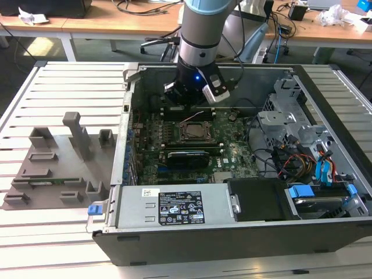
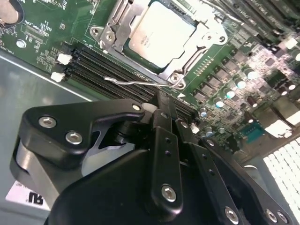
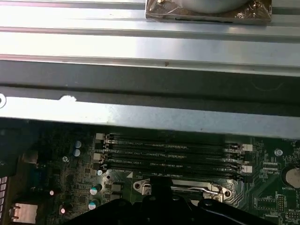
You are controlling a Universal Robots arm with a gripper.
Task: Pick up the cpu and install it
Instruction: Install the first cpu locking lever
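Both jaws closed, empty, cpu point(image 2: 161, 33) in socket point(image 2: 108, 35)

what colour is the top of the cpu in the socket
Silvery-grey, on the small flat square metal-topped cpu; shows best in the second wrist view.

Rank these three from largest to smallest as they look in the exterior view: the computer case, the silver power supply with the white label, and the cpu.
1. computer case
2. power supply
3. cpu
The differences are wide, so nearness to the camera does not change the order.
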